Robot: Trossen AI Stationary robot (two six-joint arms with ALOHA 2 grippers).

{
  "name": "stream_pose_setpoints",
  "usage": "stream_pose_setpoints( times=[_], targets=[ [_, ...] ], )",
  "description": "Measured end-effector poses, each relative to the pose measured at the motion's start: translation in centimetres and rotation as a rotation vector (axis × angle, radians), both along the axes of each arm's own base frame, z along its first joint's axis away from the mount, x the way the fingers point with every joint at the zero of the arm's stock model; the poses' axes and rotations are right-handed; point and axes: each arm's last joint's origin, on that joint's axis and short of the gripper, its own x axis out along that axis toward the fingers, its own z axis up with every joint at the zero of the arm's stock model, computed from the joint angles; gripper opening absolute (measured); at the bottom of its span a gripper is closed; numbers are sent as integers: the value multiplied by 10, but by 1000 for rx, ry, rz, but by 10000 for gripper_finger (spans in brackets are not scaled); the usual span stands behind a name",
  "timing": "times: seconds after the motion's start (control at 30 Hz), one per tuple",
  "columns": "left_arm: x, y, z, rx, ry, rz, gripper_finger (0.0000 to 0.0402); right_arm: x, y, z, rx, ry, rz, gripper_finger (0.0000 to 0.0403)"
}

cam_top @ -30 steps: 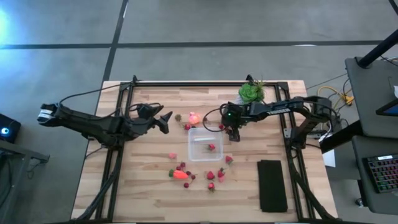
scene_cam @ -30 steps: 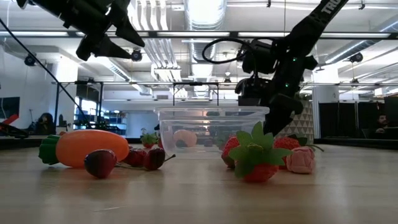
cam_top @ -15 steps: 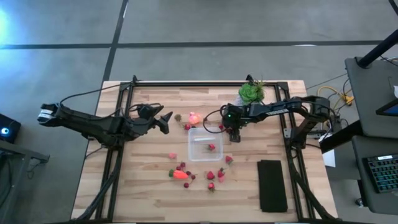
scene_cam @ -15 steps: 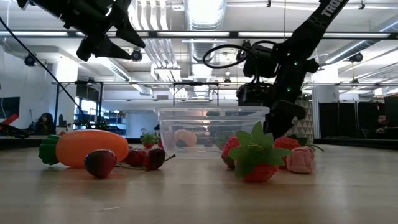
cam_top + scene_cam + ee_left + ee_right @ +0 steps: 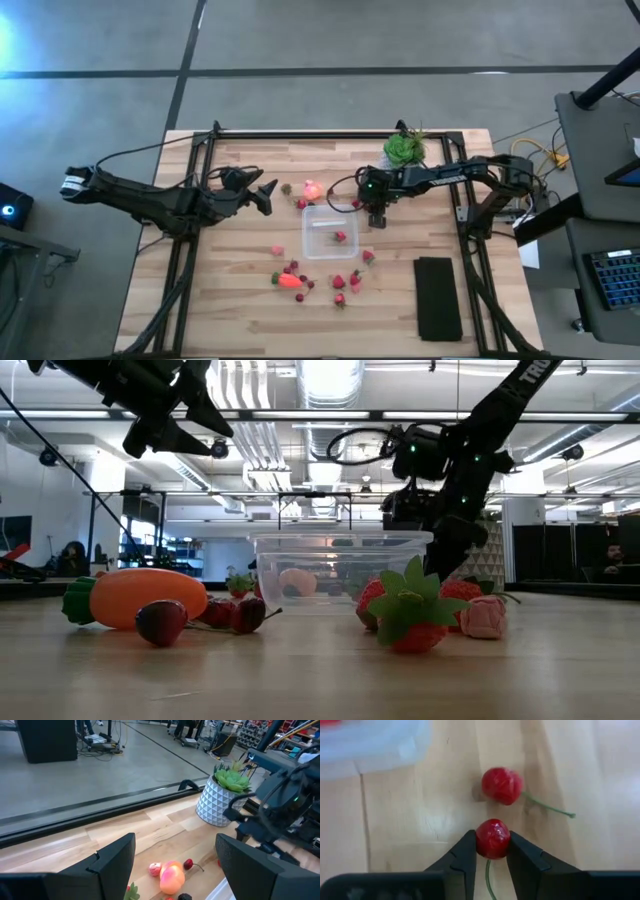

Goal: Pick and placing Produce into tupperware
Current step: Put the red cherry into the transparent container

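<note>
In the right wrist view my right gripper (image 5: pixel 491 856) is shut on a red cherry (image 5: pixel 492 837). A second cherry (image 5: pixel 502 785) lies on the wood just beyond it. This spot is just off the right side of the clear tupperware (image 5: pixel 310 245), which holds one strawberry (image 5: pixel 340 237). More produce lies on the table: a carrot (image 5: pixel 290 281), red pieces (image 5: pixel 345 283) and a pink-orange fruit (image 5: pixel 313 189). My left gripper (image 5: pixel 265 195) hovers open above the table's left half, pointing at that fruit (image 5: pixel 171 876). My right gripper pinches the cherry's round body (image 5: pixel 492 840) between its two fingertips (image 5: pixel 465 852), one on each side. The fingers come from above, pointing down beside the tupperware (image 5: pixel 340 565). The cherry's green stem (image 5: pixel 488 880) trails back between the fingers. Whether the cherry still rests on the wood I cannot tell.
A green potted plant (image 5: pixel 403 150) stands at the far edge behind my right arm. A flat black slab (image 5: pixel 437 297) lies at the near right. Black frame rails (image 5: pixel 190 250) run along the table's left and right sides.
My right arm's wrist has shifted slightly upward beside the tupperware, while its fingers stay low at the table. The produce and the tupperware have not moved.
</note>
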Motion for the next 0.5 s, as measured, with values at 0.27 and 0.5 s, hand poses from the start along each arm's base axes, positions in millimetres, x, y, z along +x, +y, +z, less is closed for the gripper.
stream_pose_setpoints(
  times=[0.27, 0.5],
  targets=[
    [0, 0, 0, 0, 1, 0, 262, -21, 12, 68, 17, -125, -62, 91],
    [1, 0, -1, 1, 7, 0, 262, 1, 27, 105, 36, -227, -27, 93]
  ],
)
